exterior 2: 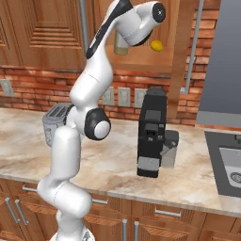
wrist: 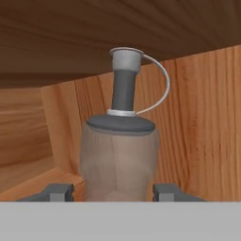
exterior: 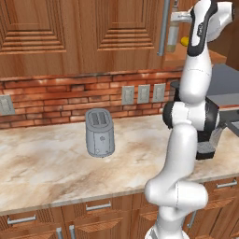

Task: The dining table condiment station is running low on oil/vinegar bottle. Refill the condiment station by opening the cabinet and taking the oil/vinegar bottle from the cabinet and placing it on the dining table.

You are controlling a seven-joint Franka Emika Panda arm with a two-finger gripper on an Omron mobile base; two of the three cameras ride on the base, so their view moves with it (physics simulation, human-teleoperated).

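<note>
The oil/vinegar bottle (wrist: 117, 162) stands on the shelf inside the open cabinet (wrist: 197, 117); it is clear glass with a dark collar, a narrow neck and a grey pourer top. My gripper (wrist: 113, 192) reaches in at the height of the bottle's body, and its two fingertips (wrist: 165, 191) are open on either side of the glass. From the left base view the bottle (exterior: 172, 39) shows just below my hand, beside the cabinet's long silver handle (exterior: 164, 28). The right base view has the bottle (exterior 2: 121, 47) partly behind my wrist. The dining table is out of view.
A yellow lemon (exterior 2: 156, 45) lies on the same shelf, right of the bottle. Below on the marbled counter (exterior: 46, 163) stand a grey toaster (exterior: 100, 133) and a black coffee machine (exterior 2: 153, 134). A sink (exterior 2: 230, 169) lies at the far right. The cabinet's open door (exterior 2: 181, 52) hangs over the coffee machine.
</note>
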